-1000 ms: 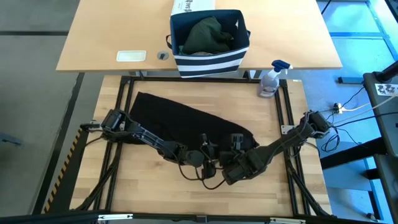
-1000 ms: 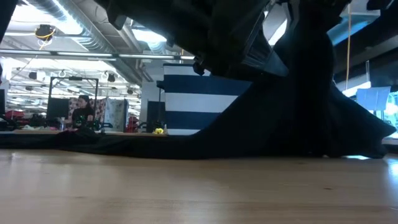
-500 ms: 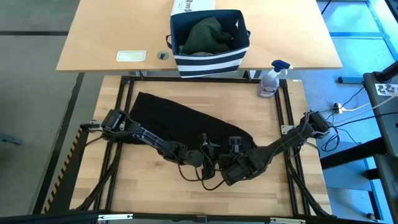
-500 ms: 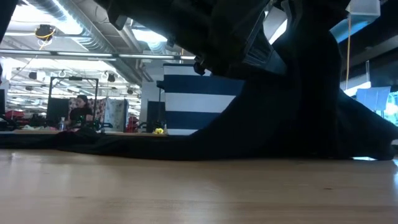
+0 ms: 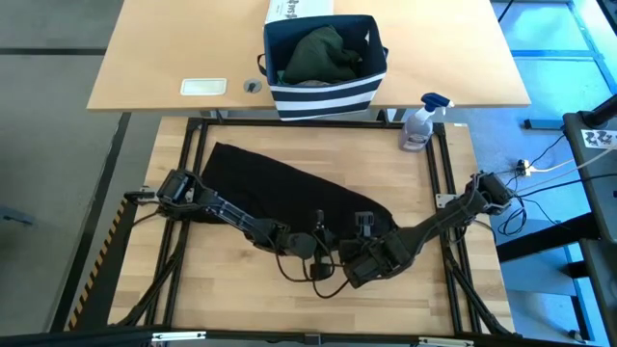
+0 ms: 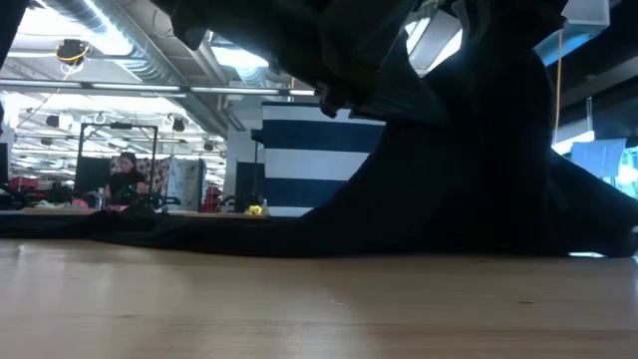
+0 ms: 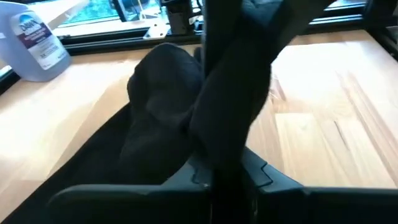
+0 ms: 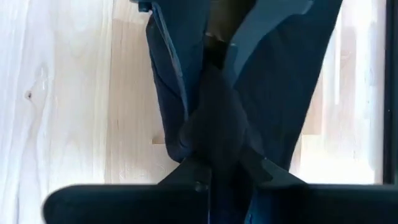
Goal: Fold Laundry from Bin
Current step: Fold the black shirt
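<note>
— While both arms reach low over the wooden work table, where does the cloth sit?

— A black garment lies spread across the table's middle, running from its far left part down toward the near centre. Its near edge is bunched up where the two grippers meet.

— And the left gripper?

— It sits at that near edge, close to the table's centre. Its wrist view shows a fold of the black cloth standing up between its fingers, with the jaws pressed together on it.

— The right gripper?

— Just beside the left one, on the same edge. In its wrist view a bunch of the dark cloth is pinched between its fingers, so it is clamped on the garment too. From the low view the cloth hangs from above and drapes down to the table top like a tent.

— Where is the bin?

— On the lighter table behind, navy with white stripes, with a dark green garment piled inside. A white printed box stands touching its far side, a spray bottle is at the work table's far right corner, and a small white tray lies to the bin's left. A person sits far back in the room.
</note>
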`<state>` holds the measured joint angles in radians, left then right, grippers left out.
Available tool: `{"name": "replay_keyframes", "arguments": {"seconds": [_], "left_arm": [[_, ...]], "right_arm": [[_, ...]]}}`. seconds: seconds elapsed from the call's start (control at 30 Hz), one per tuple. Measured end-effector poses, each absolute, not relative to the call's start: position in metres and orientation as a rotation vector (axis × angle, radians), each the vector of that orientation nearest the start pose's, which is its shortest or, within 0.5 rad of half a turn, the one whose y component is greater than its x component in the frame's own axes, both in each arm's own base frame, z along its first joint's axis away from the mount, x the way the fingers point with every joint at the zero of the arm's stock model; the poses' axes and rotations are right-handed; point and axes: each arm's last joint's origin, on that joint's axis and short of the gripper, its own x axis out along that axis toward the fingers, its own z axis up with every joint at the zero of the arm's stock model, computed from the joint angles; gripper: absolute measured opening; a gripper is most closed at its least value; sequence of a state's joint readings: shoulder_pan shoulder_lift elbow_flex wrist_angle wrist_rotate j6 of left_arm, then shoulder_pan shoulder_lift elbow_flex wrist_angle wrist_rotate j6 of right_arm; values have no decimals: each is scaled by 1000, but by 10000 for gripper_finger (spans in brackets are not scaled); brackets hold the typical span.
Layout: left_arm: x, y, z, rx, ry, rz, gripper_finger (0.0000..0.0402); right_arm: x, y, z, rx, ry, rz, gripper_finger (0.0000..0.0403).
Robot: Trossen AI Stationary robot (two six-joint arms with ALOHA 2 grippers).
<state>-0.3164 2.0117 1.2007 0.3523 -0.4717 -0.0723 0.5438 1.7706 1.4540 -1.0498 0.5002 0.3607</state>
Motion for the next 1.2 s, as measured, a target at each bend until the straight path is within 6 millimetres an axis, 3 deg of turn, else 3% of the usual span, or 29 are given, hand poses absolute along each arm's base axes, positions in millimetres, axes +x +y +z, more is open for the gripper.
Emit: {"name": "replay_keyframes", "arguments": {"seconds": [0.17, 0.3, 0.53, 0.67, 0.8, 1.03, 1.2], "left_arm": [[411, -121, 162, 114, 444, 157, 7], [410, -121, 160, 120, 459, 156, 7], [409, -121, 159, 129, 477, 154, 7], [408, -120, 156, 141, 506, 155, 7], [408, -120, 156, 142, 508, 152, 7], [408, -121, 156, 137, 510, 134, 7], [408, -120, 156, 134, 511, 127, 7]], "right_arm": [[290, 159, 253, -371, 1236, -242, 53], [272, 158, 257, -343, 1321, -313, 97], [242, 187, 261, -415, 1204, -383, 208], [220, 197, 242, -409, 1202, -431, 265], [199, 203, 214, -380, 1189, -465, 298], [174, 198, 163, -376, 1183, -456, 295], [166, 190, 140, -363, 1173, -442, 297]]}}
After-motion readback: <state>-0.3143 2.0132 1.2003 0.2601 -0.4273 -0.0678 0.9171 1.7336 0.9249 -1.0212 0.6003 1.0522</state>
